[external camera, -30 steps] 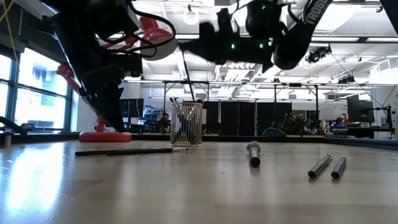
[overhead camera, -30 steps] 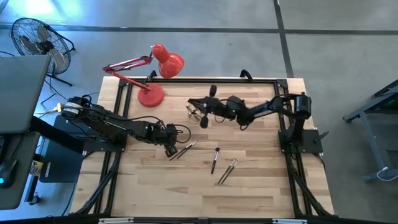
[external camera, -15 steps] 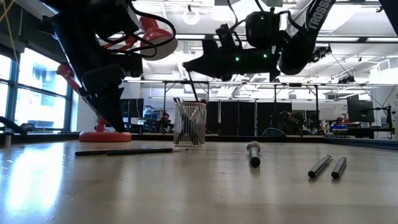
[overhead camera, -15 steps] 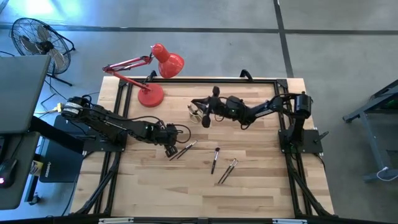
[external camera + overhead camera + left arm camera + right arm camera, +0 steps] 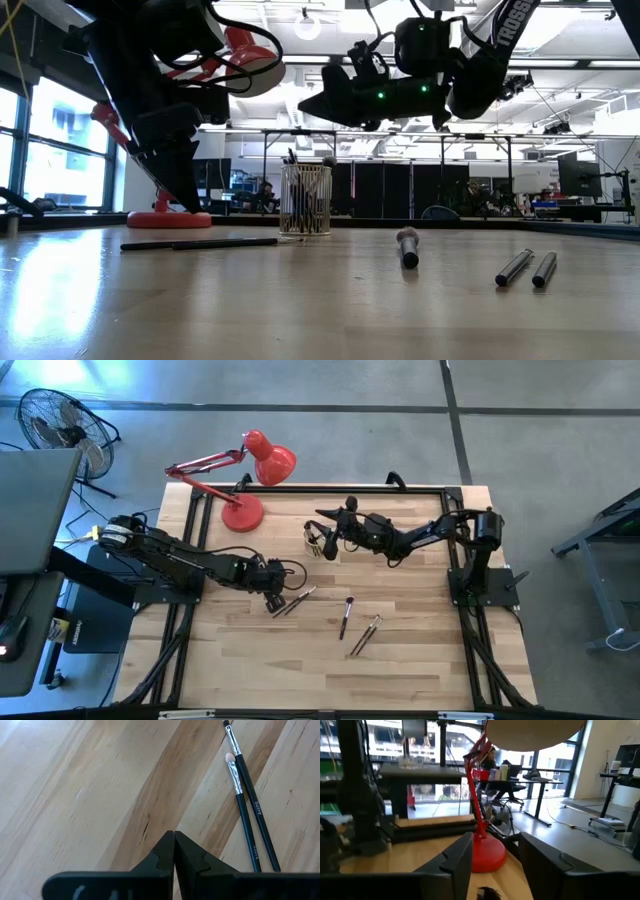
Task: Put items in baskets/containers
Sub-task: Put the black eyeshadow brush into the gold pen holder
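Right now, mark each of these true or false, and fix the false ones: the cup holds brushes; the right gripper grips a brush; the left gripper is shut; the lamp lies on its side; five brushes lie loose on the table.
1. The cup holds brushes. True.
2. The right gripper grips a brush. False: its fingers stand open above the cup with nothing between them.
3. The left gripper is shut. True: it sits low over the table beside two dark brushes.
4. The lamp lies on its side. False: it stands on its round base.
5. Five brushes lie loose on the table. True: two by the left gripper, one in the middle, two more nearby.
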